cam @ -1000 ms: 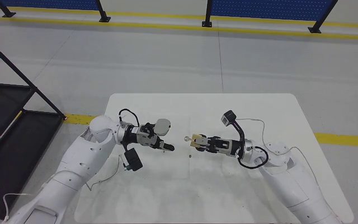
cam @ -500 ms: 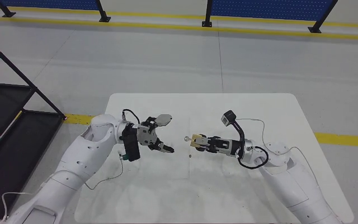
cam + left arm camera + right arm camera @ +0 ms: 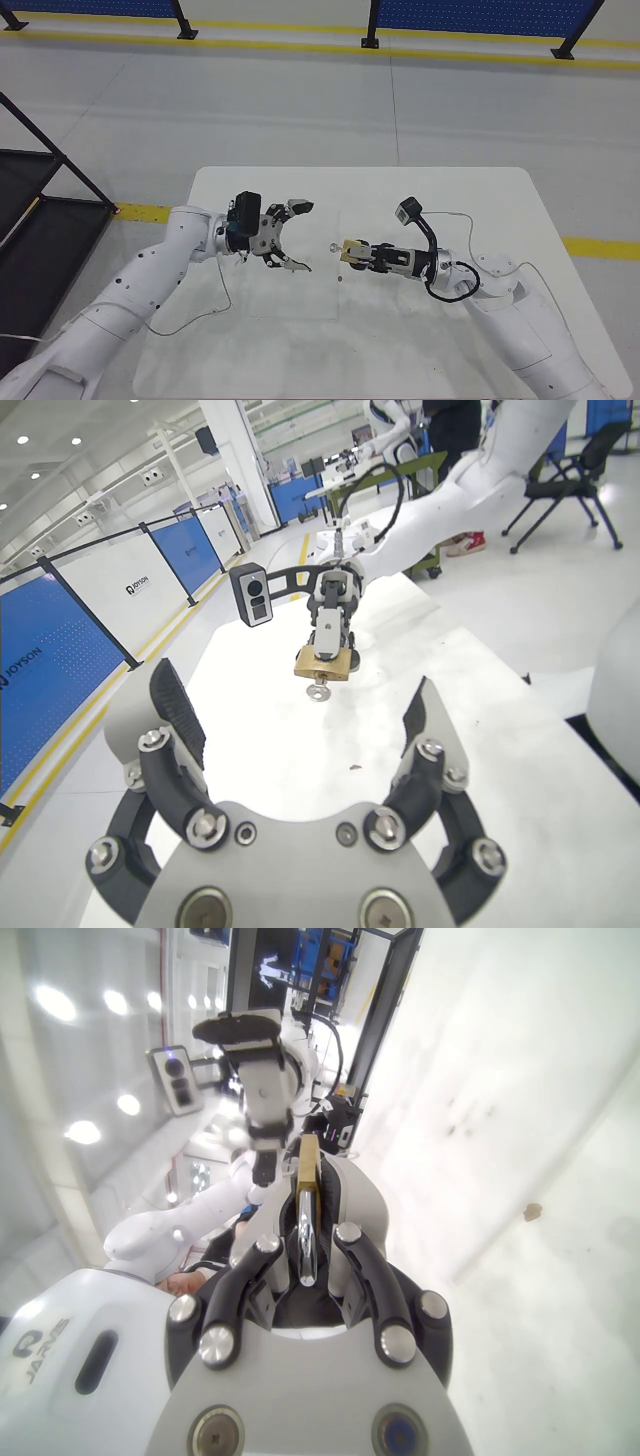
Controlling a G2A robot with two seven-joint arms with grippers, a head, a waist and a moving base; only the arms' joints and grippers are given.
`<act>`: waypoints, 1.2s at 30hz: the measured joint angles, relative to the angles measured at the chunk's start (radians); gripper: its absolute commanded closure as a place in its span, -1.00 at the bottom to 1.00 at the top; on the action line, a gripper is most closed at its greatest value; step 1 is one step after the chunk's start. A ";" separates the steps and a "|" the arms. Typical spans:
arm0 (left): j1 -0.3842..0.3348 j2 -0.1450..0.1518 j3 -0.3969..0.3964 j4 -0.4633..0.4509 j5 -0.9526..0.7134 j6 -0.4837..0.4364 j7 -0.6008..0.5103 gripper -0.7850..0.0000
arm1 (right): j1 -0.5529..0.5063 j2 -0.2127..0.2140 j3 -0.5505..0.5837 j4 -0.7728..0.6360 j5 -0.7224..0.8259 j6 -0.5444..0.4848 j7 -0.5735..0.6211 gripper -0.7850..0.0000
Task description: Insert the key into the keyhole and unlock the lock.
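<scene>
A brass padlock (image 3: 351, 252) is held above the white table (image 3: 450, 190), my right gripper (image 3: 358, 253) shut on it. A small silver key (image 3: 335, 247) sticks out of its keyhole end toward the left arm. In the right wrist view the fingers clamp the padlock (image 3: 306, 1163) and its silver shackle (image 3: 306, 1238). My left gripper (image 3: 293, 238) hangs open a short way left of the key, touching nothing. The left wrist view has the padlock (image 3: 322, 665) and key (image 3: 318, 692) straight ahead, beyond the left gripper (image 3: 300, 715).
A small brown speck (image 3: 356, 767) lies on the table below the padlock. The right arm's wrist camera (image 3: 407, 210) stands up on a black stalk behind the lock. A black rack (image 3: 40, 230) stands off the table's left side.
The left wrist has rolled over, its camera swinging from the near side to the far side, and its fingers now spread wider. The right arm and padlock have not moved.
</scene>
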 measured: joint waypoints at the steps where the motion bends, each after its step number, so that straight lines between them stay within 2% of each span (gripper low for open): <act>1: -0.005 0.007 0.017 0.004 -0.047 0.000 -0.029 -1.00 | 0.000 0.000 0.000 0.000 0.000 0.000 0.000 1.00; 4: -0.015 0.029 0.078 0.005 -0.225 0.000 -0.118 -1.00 | 0.000 0.000 0.000 0.000 0.000 0.000 0.000 1.00; 6: -0.016 0.033 0.092 0.002 -0.318 0.000 -0.142 -1.00 | 0.000 0.000 0.000 0.000 0.000 0.000 0.000 1.00; 14: -0.015 0.032 0.088 0.004 -0.272 0.001 -0.130 -1.00 | 0.000 0.000 0.000 0.000 0.000 0.000 0.000 1.00; 17: 0.006 0.030 0.096 0.014 -0.364 0.017 -0.192 -1.00 | 0.000 0.000 0.000 0.000 0.000 0.000 0.000 1.00; 23: -0.005 0.051 0.130 0.008 -0.862 0.003 -0.527 -1.00 | 0.000 0.000 0.000 0.000 0.000 0.000 0.000 1.00; 28: -0.032 0.088 0.124 -0.060 -1.288 0.053 -0.879 -1.00 | 0.000 0.000 0.000 0.000 0.000 0.000 0.000 1.00; 33: -0.070 0.131 0.118 -0.084 -1.636 0.212 -1.329 -1.00 | 0.000 0.000 0.000 0.000 0.000 0.000 0.000 1.00; 36: -0.088 0.145 0.110 -0.076 -1.825 0.316 -1.573 -1.00 | 0.000 0.000 0.000 0.000 0.000 0.000 0.000 1.00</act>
